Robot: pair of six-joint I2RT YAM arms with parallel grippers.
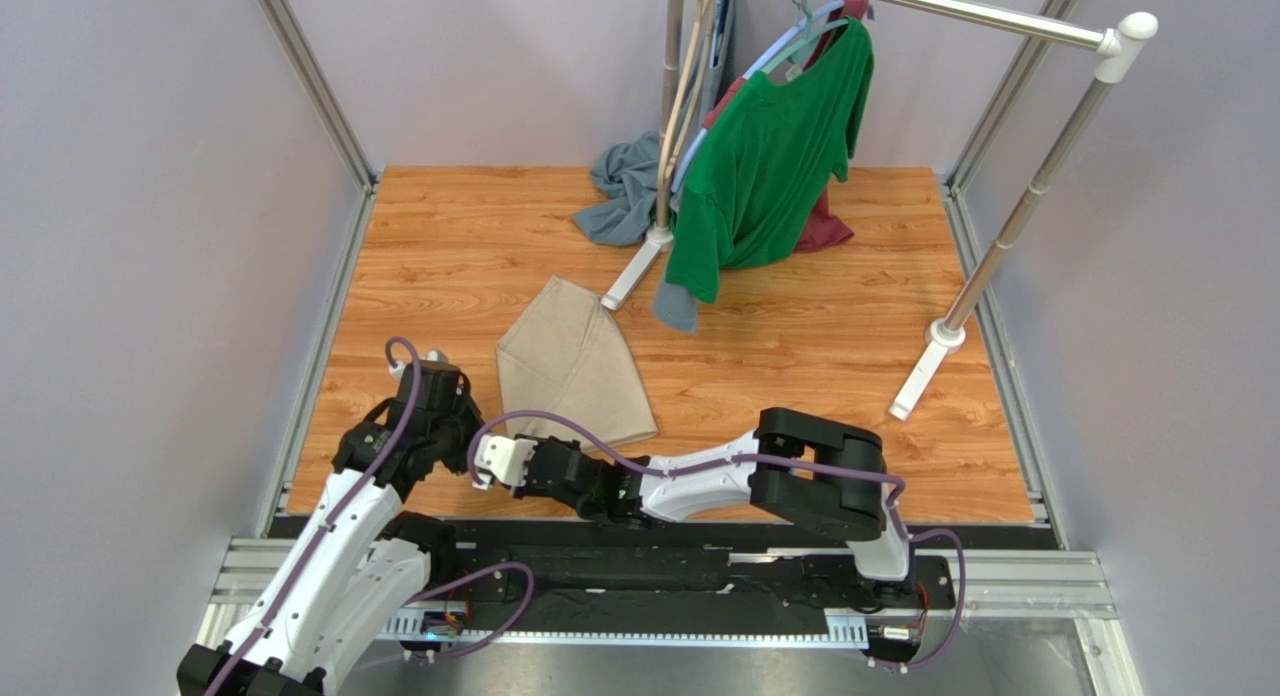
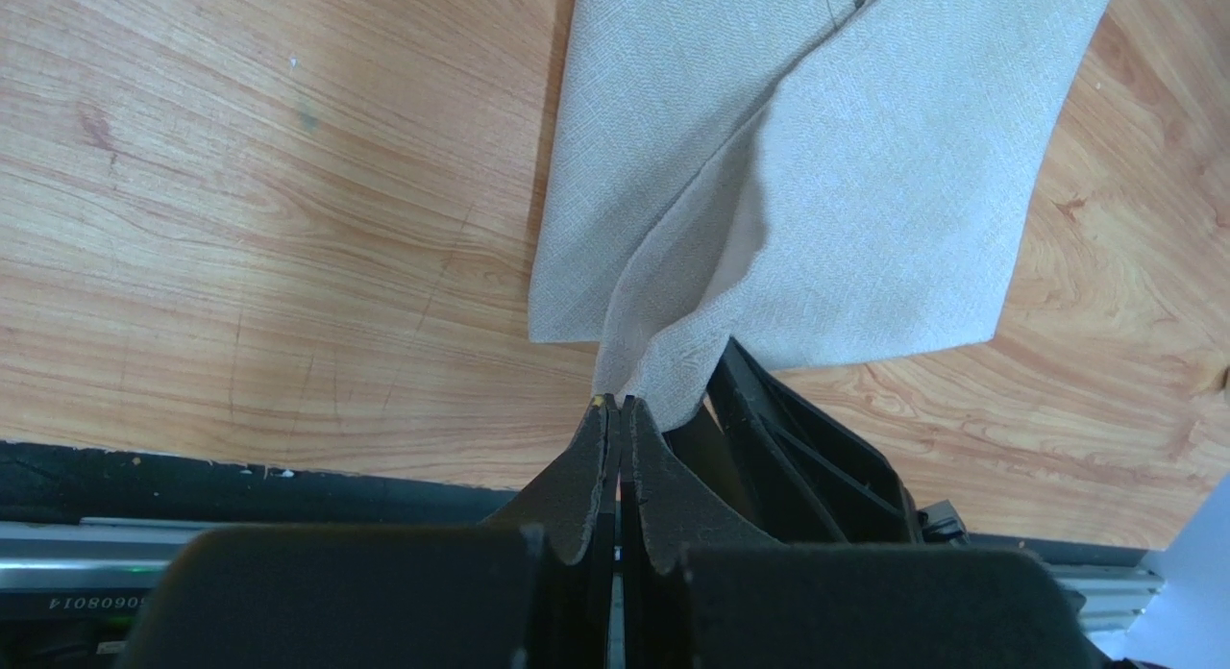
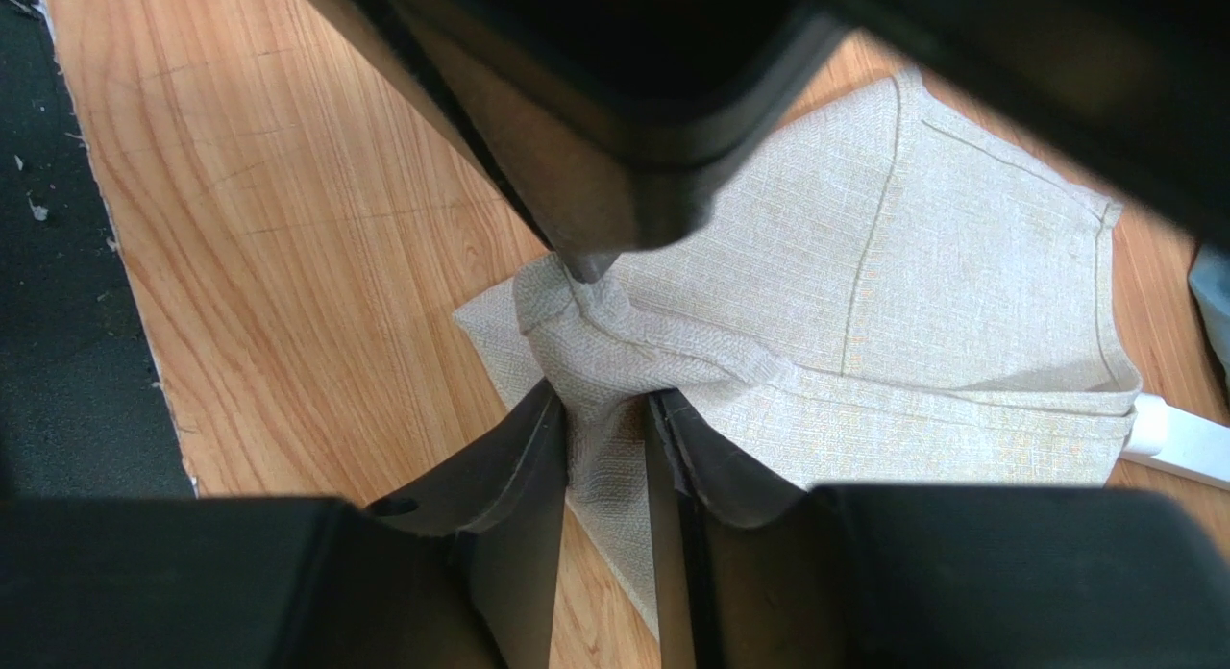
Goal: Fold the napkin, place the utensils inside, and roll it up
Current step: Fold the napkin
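The beige napkin [image 1: 579,366] lies folded into a fan shape on the wooden table [image 1: 451,246]. Both grippers meet at its near left corner. My left gripper [image 1: 466,411] is shut on that corner, and in the left wrist view the cloth [image 2: 809,165] rises into the pressed-together fingertips [image 2: 621,402]. My right gripper [image 1: 490,453] stands just beside it. In the right wrist view a bunched fold of the napkin [image 3: 924,280] runs between its fingers [image 3: 604,402], which stand apart with table showing lower in the gap. The utensils are out of view.
A clothes rack holds a green shirt [image 1: 774,156] at the back, with a dark red garment [image 1: 824,224] behind it. A grey-blue cloth [image 1: 624,186] lies by the rack's left foot [image 1: 631,276]. The right foot [image 1: 920,374] stands near the right edge.
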